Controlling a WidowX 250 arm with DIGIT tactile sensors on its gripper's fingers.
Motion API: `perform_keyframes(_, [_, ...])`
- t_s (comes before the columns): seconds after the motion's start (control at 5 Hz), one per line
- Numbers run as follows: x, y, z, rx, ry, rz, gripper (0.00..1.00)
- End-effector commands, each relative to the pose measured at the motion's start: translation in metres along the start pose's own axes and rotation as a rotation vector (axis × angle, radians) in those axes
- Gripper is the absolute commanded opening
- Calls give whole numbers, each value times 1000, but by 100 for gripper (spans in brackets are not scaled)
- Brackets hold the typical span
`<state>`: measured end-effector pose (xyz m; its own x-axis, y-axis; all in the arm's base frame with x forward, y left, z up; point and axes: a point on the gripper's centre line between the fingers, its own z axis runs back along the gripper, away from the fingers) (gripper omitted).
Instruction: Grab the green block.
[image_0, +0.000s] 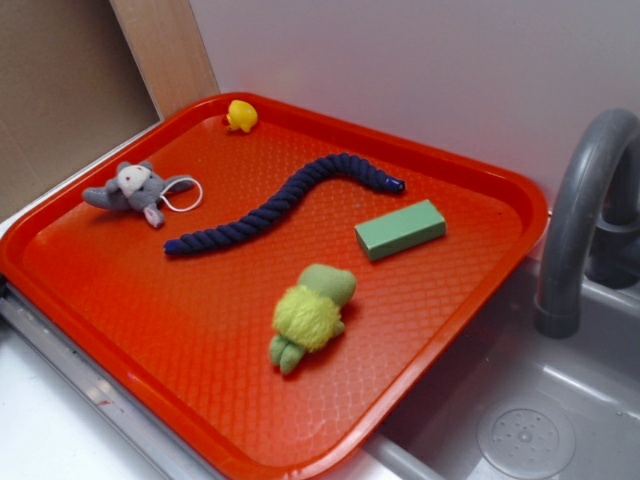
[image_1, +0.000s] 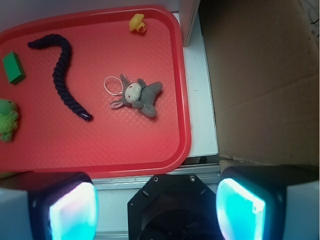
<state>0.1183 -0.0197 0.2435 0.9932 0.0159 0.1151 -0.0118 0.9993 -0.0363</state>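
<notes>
Working left to right across the red tray (image_0: 100, 290) in my outside view, I see the grey mouse toy (image_0: 130, 190) at about ten o'clock, the little yellow duck (image_0: 240, 115) at twelve, the dark blue rope (image_0: 280, 205) snaking through the middle, the fuzzy yellow-green plush (image_0: 310, 315) near the centre, and the green block (image_0: 400, 228) at about two o'clock, lying flat, clear of the rope and near the plush. From the wrist camera my fingers (image_1: 157, 202) stand wide apart with nothing between them, hovering off the tray's edge; there the block sits far left. I judge this the approach stage: next I must carry the arm across, line up over the block's narrow width, and descend.
</notes>
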Motion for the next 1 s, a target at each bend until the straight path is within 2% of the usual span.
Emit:
perform_keyframes(0.0, [0,0,0,0,0,0,100])
perform_keyframes(0.2, [31,-48,-5,-18,-65,-134,100])
perform_keyframes(0.4, [57,-92,-22,-69,-119,-250,100])
perform_keyframes(0.6, [68,-126,-29,-194,-170,-312,100])
perform_keyframes(0.8, [82,-169,-38,-230,-199,-435,100])
